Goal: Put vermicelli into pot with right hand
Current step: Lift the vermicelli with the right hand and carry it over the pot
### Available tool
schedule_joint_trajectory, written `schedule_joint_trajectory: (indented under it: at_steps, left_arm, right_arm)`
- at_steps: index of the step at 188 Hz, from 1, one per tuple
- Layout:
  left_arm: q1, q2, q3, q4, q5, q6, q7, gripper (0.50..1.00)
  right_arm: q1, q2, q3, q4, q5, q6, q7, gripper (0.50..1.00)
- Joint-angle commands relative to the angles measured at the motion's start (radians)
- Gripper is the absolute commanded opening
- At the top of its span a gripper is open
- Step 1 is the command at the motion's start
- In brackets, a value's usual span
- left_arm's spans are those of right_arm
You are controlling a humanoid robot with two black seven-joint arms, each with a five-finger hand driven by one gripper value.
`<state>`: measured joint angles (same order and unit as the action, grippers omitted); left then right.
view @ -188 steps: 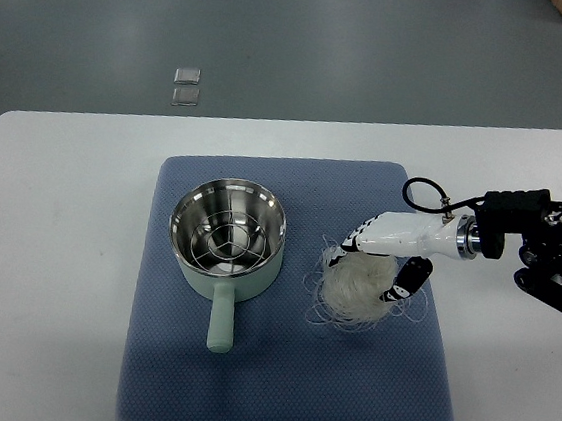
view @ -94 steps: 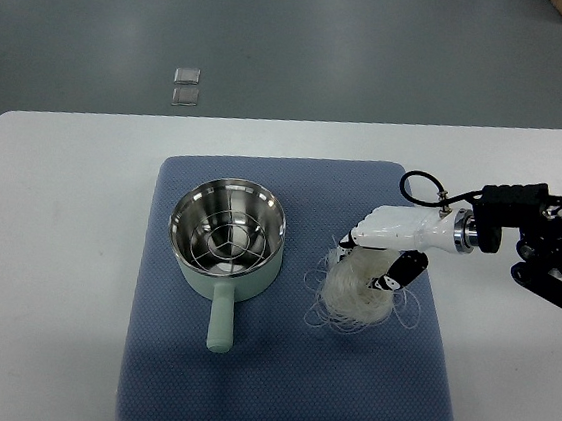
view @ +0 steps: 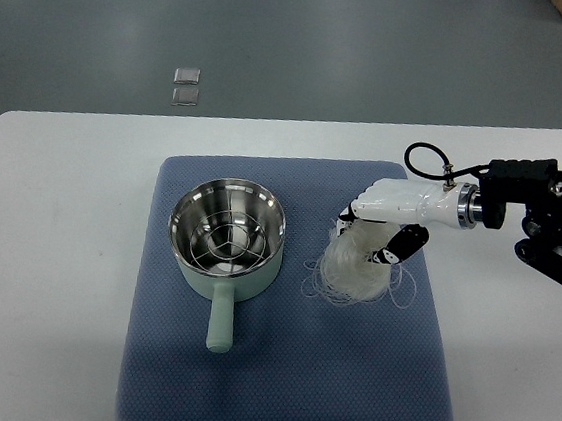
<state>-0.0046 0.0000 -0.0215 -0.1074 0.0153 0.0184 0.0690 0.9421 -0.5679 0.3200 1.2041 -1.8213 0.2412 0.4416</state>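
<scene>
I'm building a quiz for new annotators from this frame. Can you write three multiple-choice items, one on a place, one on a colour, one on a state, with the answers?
1. Where is the vermicelli relative to the pot?
A. inside it
B. on the picture's right of it
C. on the picture's left of it

2. What colour is the mat under the pot?
A. blue
B. red
C. yellow

3. What is the right hand doing?
A. resting open on the table
B. holding the pot handle
C. gripping the vermicelli

Answers:
1. B, the bundle hangs over the mat beside the pot, whose inside shows only a wire rack.
2. A, the mat is blue.
3. C, its fingers close around the top of the noodles.
</scene>
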Motion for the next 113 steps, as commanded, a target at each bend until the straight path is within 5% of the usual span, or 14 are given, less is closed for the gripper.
schedule_joint_trajectory:
  at_steps: [1,113]
  left_arm:
    - [0.0,0.0,0.0,0.0,0.0,0.0,0.0,1.0]
    - [0.0,0.0,0.002,0.0,0.0,0.0,0.0,1.0]
  right_arm:
    - [0.03,-0.001,0.001,0.0,0.002,-0.003,0.0,0.5]
    - [0.267,0.016,-0.001,-0.001,0.054,0.064,-0.004,0.5]
